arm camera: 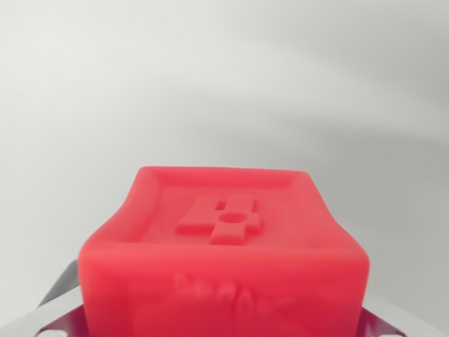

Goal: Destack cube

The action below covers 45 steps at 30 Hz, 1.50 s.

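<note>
The gripper [223, 330] sat at the very bottom of the wrist view, and only its metal fingers [59, 295] showed: pale grey and dark purplish-red parts poking out at the lower left and lower right corners behind the cube. How wide the jaws stood, and whether they pressed on anything, could not be told, because the cube covered the space between them.

That cube was a bright red, glossy plastic cube [224, 260] with rounded corners, and it filled the lower middle of the view. Its top face had a raised rim all round and a sunken panel holding a moulded relief shape (a cross-like form with a small round boss at its centre). Its near face, toward the camera, carried embossed lettering, too blurred to read. The finger parts lay just beside the cube's lower left and right edges; whether they touched it was not clear.

Beyond and around the cube lay a plain, matt, pale grey-white surface [224, 84]. It stretched above the cube to the top of the view and to both sides of it, with a soft darker band of shadow running across the upper right. What the cube rested on could not be seen.
</note>
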{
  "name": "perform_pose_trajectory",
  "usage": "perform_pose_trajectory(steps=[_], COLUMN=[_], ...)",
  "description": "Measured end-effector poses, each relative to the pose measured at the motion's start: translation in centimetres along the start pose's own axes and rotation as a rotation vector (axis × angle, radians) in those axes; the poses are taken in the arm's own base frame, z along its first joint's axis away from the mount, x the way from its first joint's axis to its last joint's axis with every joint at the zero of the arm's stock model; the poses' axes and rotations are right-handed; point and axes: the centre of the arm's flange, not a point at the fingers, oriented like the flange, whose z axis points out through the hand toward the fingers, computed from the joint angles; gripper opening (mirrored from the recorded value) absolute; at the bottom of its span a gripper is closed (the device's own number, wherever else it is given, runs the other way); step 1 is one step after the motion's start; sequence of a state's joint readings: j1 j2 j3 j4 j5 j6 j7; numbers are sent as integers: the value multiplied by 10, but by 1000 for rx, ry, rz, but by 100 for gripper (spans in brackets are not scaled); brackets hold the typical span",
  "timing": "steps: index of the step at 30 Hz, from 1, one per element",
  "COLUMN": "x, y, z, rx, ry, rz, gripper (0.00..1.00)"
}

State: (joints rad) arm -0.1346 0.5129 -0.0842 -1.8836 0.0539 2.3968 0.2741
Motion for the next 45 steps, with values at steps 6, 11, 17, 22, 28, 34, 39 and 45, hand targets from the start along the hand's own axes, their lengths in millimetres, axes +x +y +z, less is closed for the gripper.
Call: perform_pose_trajectory(steps=[6, 11, 17, 22, 28, 34, 39, 45], x=[1, 0, 0, 0, 0, 0, 0, 0], y=[0, 0, 0, 0, 0, 0, 0, 0], z=[15, 32, 49, 61, 75, 88, 98, 106], rx=[-2, -4, -3, -4, -4, -4, -4, -4], ry=[-6, -8, -7, -7, -7, -8, -7, -7], rz=[5, 7, 8, 8, 9, 9, 9, 9], gripper=[0, 0, 0, 0, 0, 0, 0, 0])
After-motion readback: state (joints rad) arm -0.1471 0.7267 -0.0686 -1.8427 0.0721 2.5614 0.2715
